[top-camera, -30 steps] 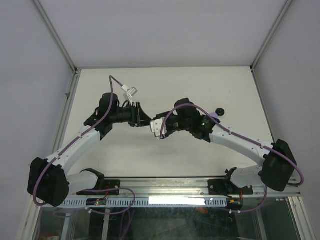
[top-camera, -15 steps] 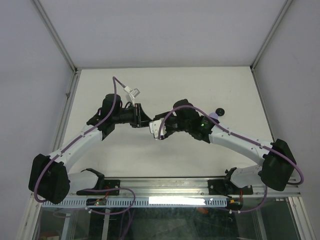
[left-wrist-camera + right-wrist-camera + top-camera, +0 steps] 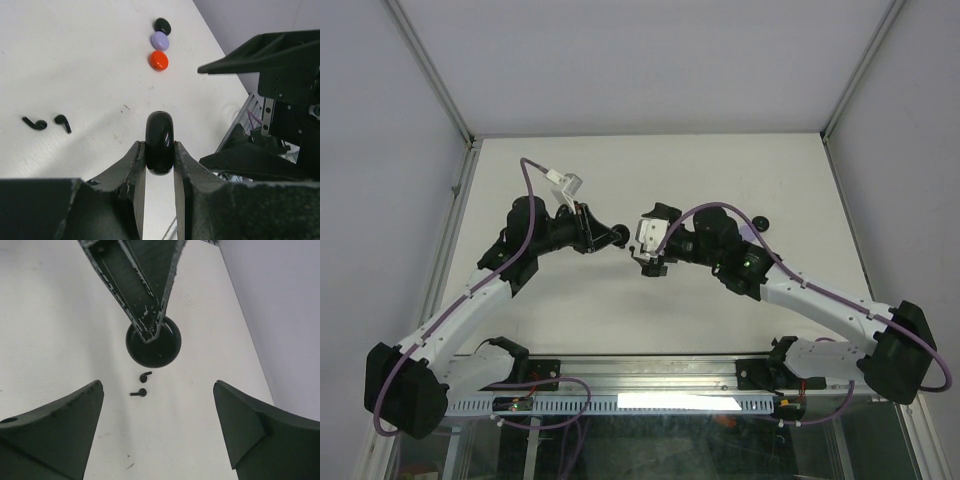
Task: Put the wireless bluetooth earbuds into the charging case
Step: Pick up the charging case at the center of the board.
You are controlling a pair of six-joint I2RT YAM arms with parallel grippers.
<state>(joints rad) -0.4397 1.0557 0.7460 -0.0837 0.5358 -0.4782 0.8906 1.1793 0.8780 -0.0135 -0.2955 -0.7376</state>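
the left pincer (image 3: 159, 146) was clenched on the black charging case (image 3: 159, 129), gripping it by its two flat faces so that it stood on edge, its rounded rim rising above the fingertips. the case was a small, glossy, smooth round puck, and it was held up off the worktop (image 3: 90, 65). from the right wrist it showed as a full dark disc behind the tips of the left fingers. any mark or lettering on it was too small to make out

the right pincer (image 3: 158, 386) faced the case from close by, released, its jaws spread wide and holding nothing

the black earbuds (image 3: 35, 123) lay loose on the worktop near the held case, not inside it. they were two tiny buds with short stems, lying side by side, close together but not touching

farther off on the worktop three more round cases lay in a short line: a spare black case (image 3: 162, 25), a lavender case (image 3: 160, 41) touching it, and a red case (image 3: 159, 60) just beside the lavender one

from above, both pincers stood tip to tip near the middle of the worktop
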